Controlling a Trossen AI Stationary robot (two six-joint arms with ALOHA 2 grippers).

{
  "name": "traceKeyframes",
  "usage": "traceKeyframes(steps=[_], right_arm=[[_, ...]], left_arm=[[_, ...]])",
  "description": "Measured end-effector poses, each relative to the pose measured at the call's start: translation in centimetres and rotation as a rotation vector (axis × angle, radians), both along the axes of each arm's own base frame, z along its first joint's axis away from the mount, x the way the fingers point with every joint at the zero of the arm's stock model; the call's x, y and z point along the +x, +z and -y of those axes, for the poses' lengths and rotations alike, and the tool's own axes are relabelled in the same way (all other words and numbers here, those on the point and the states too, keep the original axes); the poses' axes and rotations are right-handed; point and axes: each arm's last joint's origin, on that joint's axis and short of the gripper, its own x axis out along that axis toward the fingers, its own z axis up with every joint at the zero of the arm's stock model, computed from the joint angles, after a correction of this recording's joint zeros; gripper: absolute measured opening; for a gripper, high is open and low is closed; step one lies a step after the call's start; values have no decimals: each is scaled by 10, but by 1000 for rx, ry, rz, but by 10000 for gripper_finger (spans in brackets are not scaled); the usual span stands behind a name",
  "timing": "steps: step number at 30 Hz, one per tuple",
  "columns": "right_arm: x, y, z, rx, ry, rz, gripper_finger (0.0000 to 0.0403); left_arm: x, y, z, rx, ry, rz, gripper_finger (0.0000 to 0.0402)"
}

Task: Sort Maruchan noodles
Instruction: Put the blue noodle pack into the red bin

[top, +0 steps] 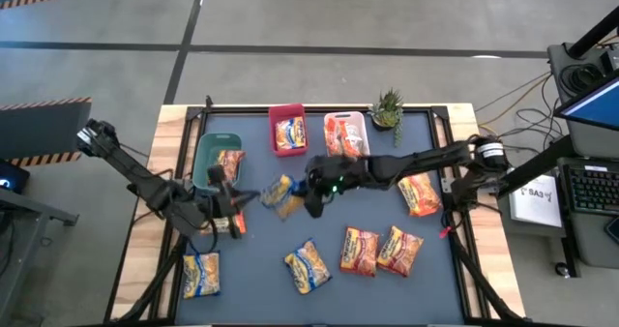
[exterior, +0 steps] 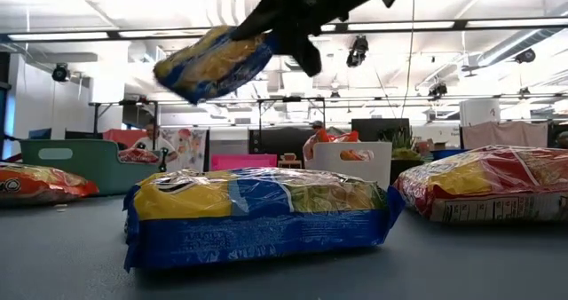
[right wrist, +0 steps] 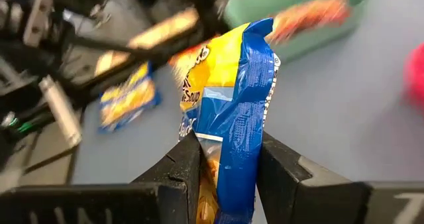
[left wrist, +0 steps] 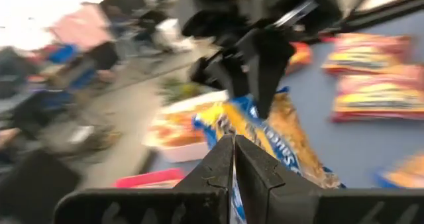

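My right gripper (top: pixel 311 199) is over the middle of the table, shut on a yellow-and-blue noodle packet (top: pixel 280 195), which hangs high in the low view (exterior: pixel 213 65). My left gripper (top: pixel 250 201) is just left of that packet with its fingers shut (left wrist: pixel 233 151), pointing at the packet (left wrist: pixel 265 134). An orange packet (top: pixel 238 224) lies under the left arm. More packets lie flat on the near half of the mat: two yellow-and-blue (top: pixel 201 274) (top: pixel 308 266), two red-orange (top: pixel 360 250) (top: pixel 400 250), and one (top: pixel 420 193) toward the right edge. My right gripper pinches the packet's blue end (right wrist: pixel 233 159) between its two fingers. The fingers (exterior: pixel 297 47) come slanting down from the table's right. The packet is lifted clear, tilted, and sticks out toward the table's left. My left gripper: a blue-white sliver (left wrist: pixel 232 194) shows between its fingertips, and I cannot tell whether they touch the packet.
Three bins stand along the far part of the mat, each with a packet in it: green (top: pixel 200 163) at the left, red (top: pixel 287 112) and white (top: pixel 360 122). A small potted plant (top: pixel 387 109) stands at the far right. Wooden table edges frame the mat.
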Motion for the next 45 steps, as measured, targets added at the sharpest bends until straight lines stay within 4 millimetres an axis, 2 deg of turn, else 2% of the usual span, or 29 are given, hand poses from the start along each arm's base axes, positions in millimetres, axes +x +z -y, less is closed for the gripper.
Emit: traceKeyframes(steps=[5,9,16,20,26,31,38,45], right_arm=[[-12,25,38,-112,-119,55,98],[-17,33,79,-203,-209,47,98],[-12,42,148,-317,-296,32,98],[0,45,173,-360,-260,-23,98],[20,46,204,-485,-192,-178,98],[34,35,223,-720,19,-368,98],[62,11,240,-939,219,-485,98],[77,4,250,-1000,271,-544,98]], left_arm=[[-4,6,-11,73,117,20,0],[1,6,-21,119,162,-8,0],[12,6,-55,200,332,-79,0],[17,0,-77,174,399,-116,0],[15,-11,-94,169,456,-156,0],[9,-6,-96,165,460,-131,0],[-2,5,-97,141,464,-69,0],[-8,6,-98,131,466,-48,0]])
